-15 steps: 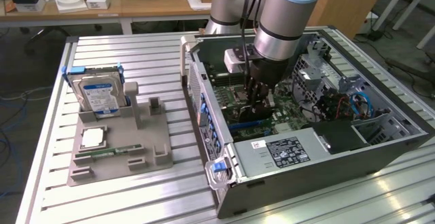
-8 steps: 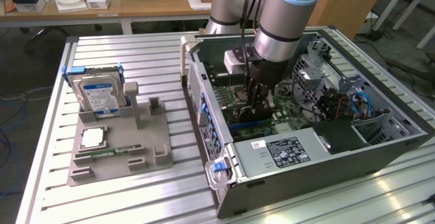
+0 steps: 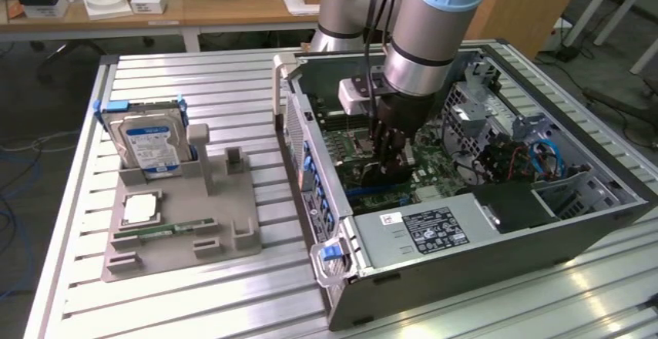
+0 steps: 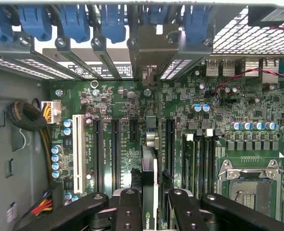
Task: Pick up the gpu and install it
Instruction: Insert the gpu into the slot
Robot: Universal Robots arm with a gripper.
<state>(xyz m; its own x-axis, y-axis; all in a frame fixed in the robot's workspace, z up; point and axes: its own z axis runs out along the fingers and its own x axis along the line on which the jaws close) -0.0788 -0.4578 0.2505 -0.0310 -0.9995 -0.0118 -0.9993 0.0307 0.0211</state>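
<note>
So I'm pinching the gpu (image 4: 149, 192) edge-on in my pincer (image 4: 150, 204), reaching down inside the open pc case (image 3: 575, 223). The card is hanging right between my fingers (image 4: 127, 211), just over the motherboard (image 4: 228, 139) slots below them

— Fixture side?
— A grey holder tray (image 3: 180, 235) lies on the slatted aluminium table (image 3: 206, 85). A blue-labelled hard drive (image 3: 149, 145) stands upright in its far slot; a green memory stick (image 3: 165, 231) stands on edge nearer the front, with a small silvery chip (image 3: 140, 208) between the two.
— And the case?
— The open computer case (image 3: 494, 270) lies on its side at the exterior view's right, a labelled power supply (image 3: 427, 227) at the near end. Motherboard (image 4: 238, 120) exposed, with an empty processor socket (image 4: 250, 185).
</note>
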